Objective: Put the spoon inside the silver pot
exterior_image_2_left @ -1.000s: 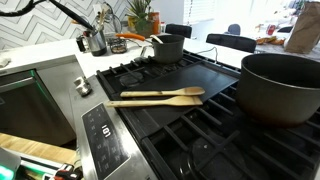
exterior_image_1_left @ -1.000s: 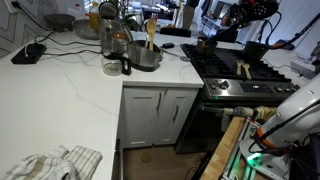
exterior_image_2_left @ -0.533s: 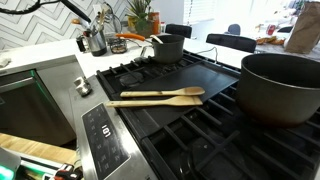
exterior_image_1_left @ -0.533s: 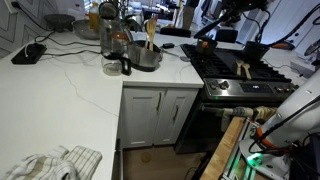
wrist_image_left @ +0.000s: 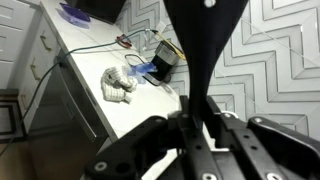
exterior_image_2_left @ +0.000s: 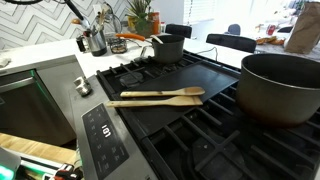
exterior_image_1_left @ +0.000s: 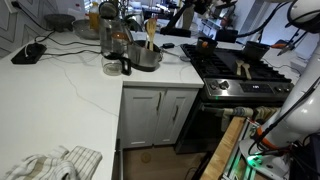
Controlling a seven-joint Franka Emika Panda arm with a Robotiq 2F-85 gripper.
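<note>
Jug (exterior_image_1_left: 113, 38), mug (exterior_image_1_left: 112, 68) beside silver pot (exterior_image_1_left: 146, 58)

Silver pot (exterior_image_1_left: 147, 58) on white counter (exterior_image_1_left: 70, 90), spoon (exterior_image_1_left: 150, 33) standing in the pot, glass jug (exterior_image_1_left: 113, 38) just beside the pot, dark mug (exterior_image_1_left: 112, 67) near the pot, stove (exterior_image_1_left: 240, 82) on the pot's opposite side, crumpled cloth (exterior_image_1_left: 50, 163) well apart from the pot.

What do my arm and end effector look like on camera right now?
In an exterior view the arm shows smooth, rounded white shells. In the wrist view the end effector is matte black: a bulky housing, holding a black utensil. Too blurred for markings, but cables show along the arm.
</note>
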